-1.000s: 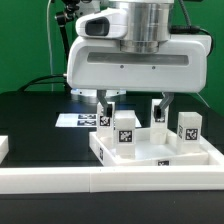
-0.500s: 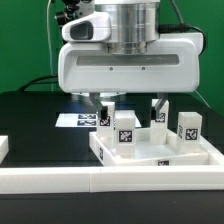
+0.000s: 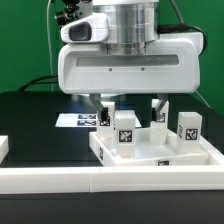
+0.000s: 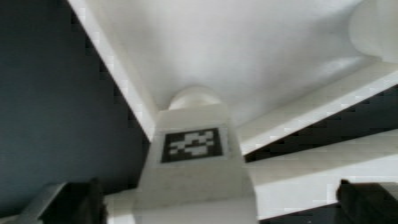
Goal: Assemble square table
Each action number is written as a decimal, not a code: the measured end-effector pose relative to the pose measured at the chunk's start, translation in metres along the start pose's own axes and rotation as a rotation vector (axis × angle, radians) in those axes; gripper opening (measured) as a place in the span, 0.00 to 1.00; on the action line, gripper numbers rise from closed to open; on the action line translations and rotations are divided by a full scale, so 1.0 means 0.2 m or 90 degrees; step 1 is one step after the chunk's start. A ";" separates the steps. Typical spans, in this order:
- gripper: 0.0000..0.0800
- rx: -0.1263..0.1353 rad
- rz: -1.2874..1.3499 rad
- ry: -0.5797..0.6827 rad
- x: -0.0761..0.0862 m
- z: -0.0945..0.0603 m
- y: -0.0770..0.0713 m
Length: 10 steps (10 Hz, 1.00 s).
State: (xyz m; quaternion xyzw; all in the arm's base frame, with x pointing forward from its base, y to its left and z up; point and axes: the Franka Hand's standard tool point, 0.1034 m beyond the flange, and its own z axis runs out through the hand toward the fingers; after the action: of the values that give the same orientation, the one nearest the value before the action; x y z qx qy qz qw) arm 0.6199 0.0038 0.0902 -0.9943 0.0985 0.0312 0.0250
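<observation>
Exterior view, left to right. A short white block [image 3: 3,148] sits at the far left edge on the black table [image 3: 35,125]. Behind it, further back on the table, the marker board [image 3: 76,120] lies flat, its tags partly hidden by the arm.

A long white rail [image 3: 110,180] runs across the front, masking the near wall of the tabletop [image 3: 215,150]. The tabletop lies rim-up, right of centre, behind the rail.

Inside the tray stand tagged white legs: one front leg [image 3: 124,133] with tag facing the camera, a second leg [image 3: 103,122] behind it to the left, a third leg [image 3: 189,128] towards the exterior view's right. A further white piece between the front and right ones is unclear.

The gripper [image 3: 132,108] hangs over the tray, fingers spread wide, the front leg between them. Left finger [image 3: 106,104] and right finger [image 3: 158,105] straddle the front leg, tips near its top; contact cannot be told. The big white gripper housing [image 3: 135,65] blocks part of the background.

Wrist view: the front leg [image 4: 192,150] is upright between the two dark fingertips [image 4: 71,200], with the white tray floor [image 4: 249,50] behind.
</observation>
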 end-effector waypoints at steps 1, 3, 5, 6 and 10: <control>0.81 -0.004 -0.005 0.007 0.01 0.00 0.00; 0.77 -0.004 -0.003 0.007 0.01 0.00 0.00; 0.55 -0.005 -0.003 0.008 0.01 0.00 0.01; 0.36 -0.005 -0.003 0.008 0.01 0.00 0.01; 0.36 -0.005 0.015 0.008 0.01 0.00 0.01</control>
State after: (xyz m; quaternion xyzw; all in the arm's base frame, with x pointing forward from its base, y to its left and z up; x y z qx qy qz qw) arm 0.6221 0.0018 0.0894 -0.9934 0.1102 0.0254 0.0205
